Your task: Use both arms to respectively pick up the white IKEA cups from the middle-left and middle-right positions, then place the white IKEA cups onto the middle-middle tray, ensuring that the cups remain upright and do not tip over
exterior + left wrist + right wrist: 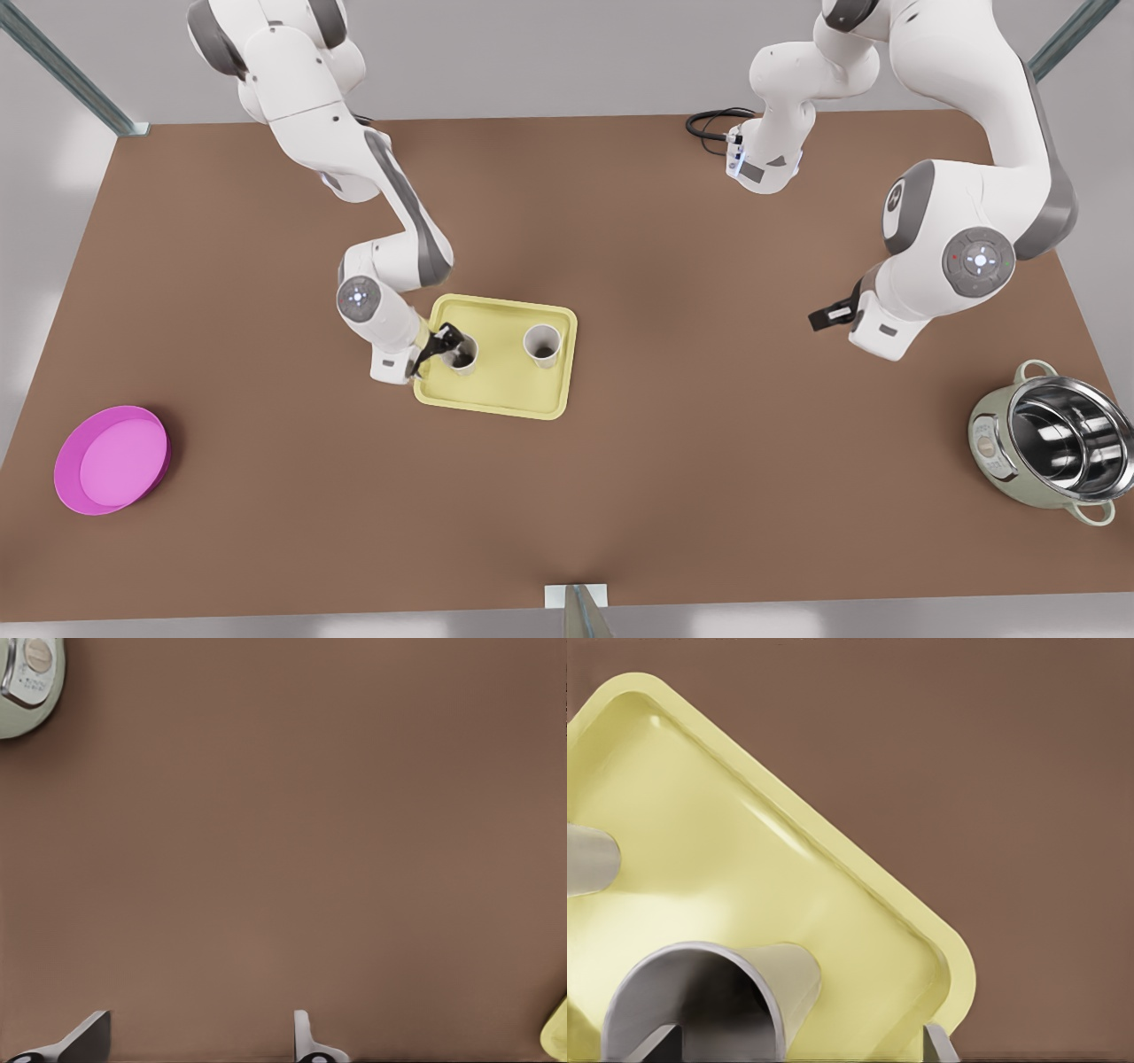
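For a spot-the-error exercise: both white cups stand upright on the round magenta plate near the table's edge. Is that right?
Not the plate. The front view shows one white cup and the other white cup upright on the pale yellow tray; the magenta plate sits apart. The right gripper is open at one cup, and the left gripper waits open.

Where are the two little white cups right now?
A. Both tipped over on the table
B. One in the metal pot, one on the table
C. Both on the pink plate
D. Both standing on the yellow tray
D: both white cups stand upright on the yellow tray, the right hand open at the one on the front view's left, and the left hand waiting open over the table.
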